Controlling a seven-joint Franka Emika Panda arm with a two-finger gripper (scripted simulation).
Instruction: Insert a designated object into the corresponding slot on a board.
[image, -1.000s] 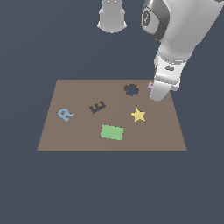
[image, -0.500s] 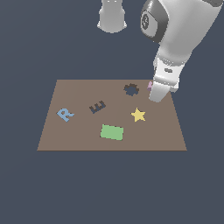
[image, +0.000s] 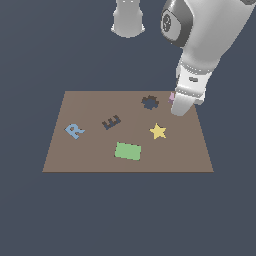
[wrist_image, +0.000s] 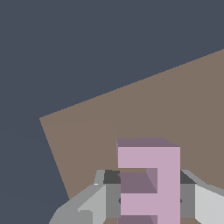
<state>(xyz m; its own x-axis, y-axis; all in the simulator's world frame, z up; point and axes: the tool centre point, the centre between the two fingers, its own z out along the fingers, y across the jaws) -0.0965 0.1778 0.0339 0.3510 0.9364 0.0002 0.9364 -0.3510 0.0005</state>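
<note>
The designated object, a pale pink-lilac E block (wrist_image: 148, 183), sits between my gripper's (wrist_image: 148, 196) two grey fingers (wrist_image: 112, 192), whose pads touch its two sides. In the exterior view only a sliver of the pink block (image: 171, 96) shows beside the gripper (image: 178, 109), low over the far right corner of the brown board (image: 90, 155). The slot, a dark E-shaped recess (image: 111, 122), lies near the board's middle, well toward the exterior view's left of the gripper. I cannot tell whether the block rests on the board or hangs just above it.
On the board are a dark cog-shaped recess (image: 149, 102) just beside the gripper, a yellow star (image: 158, 131), a green rectangle (image: 128, 151) and a blue R (image: 74, 131). The arm's base (image: 128, 17) stands behind the board.
The gripper stays at the same spot over the far right corner; only the upper arm shifts very slightly.
</note>
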